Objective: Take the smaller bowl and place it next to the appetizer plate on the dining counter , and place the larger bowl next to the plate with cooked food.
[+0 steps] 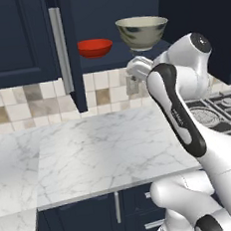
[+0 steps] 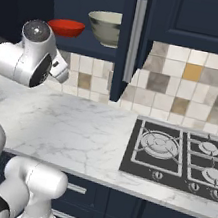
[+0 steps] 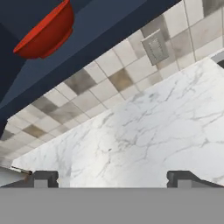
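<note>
Hand (image 3: 112, 178): released, jaws spread wide with one dark fingertip (image 3: 43, 178) low at the left of the hand view and the other low at the right, nothing between them; it is tilted, looking across the marble worktop (image 3: 144, 131) toward the tiled backsplash (image 3: 109, 83) and at the cabinet shelf. Upper cabinet door (image 1: 66, 52): dark navy, swung open, long grey handle on its edge, at the left of the opening in the left base view. Smaller bowl (image 1: 95, 47): glossy red, shallow, upright on the open cabinet shelf, left of its neighbour and apart from it. Larger bowl (image 1: 142, 32): beige-cream inside, mottled grey-green outside, upright on the same shelf, above the arm's wrist in the left base view. Wall socket (image 3: 154, 47): grey plate set in the backsplash below the shelf. Robot arm (image 1: 179, 106): white with dark joints, raised toward the shelf from lower right in the left base view. Hob (image 2: 179, 156): black, gas burners, set into the worktop at the right, well apart from both bowls.
</note>
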Robot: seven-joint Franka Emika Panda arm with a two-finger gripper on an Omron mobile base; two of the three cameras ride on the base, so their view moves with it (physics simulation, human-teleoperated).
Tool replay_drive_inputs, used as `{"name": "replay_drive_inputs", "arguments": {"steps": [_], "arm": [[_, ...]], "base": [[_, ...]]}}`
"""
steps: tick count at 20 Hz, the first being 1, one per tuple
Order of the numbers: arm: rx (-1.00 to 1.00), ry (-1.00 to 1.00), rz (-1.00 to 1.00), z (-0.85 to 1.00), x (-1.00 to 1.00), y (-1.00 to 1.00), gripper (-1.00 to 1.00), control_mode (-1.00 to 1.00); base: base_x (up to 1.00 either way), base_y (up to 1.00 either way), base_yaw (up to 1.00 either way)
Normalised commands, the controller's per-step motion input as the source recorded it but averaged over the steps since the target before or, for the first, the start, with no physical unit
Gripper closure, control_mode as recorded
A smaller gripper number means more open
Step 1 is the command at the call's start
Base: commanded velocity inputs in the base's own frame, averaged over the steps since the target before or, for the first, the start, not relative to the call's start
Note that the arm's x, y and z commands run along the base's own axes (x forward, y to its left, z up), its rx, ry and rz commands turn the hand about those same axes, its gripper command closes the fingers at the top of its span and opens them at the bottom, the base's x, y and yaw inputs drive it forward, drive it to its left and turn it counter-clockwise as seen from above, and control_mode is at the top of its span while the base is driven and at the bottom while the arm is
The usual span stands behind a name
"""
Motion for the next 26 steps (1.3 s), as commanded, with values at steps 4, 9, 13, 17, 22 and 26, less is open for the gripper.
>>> {"name": "replay_drive_inputs", "arguments": {"steps": [4, 9, 13, 17, 22, 26], "arm": [[0.09, 0.06, -0.05, 0.99, 0.19, 0.05, -1.0, -1.0], [0.1, 0.09, -0.01, 0.54, 0.39, -0.02, -1.0, -1.0], [0.02, -0.05, 0.0, -0.01, 0.41, 0.1, -1.0, -1.0], [0.02, 0.0, -0.06, 0.0, 1.0, 0.23, -1.0, -1.0], [0.0, 0.0, -0.06, 0.0, 0.78, 0.37, -1.0, -1.0], [0.0, 0.0, -0.06, -0.07, 0.71, 0.21, -1.0, -1.0]], "base": [[0.0, 0.0, 0.0], [0.0, 0.0, 0.0], [0.0, 0.0, 0.0], [0.0, 0.0, 0.0], [0.0, 0.0, 0.0], [0.0, 0.0, 0.0]]}}
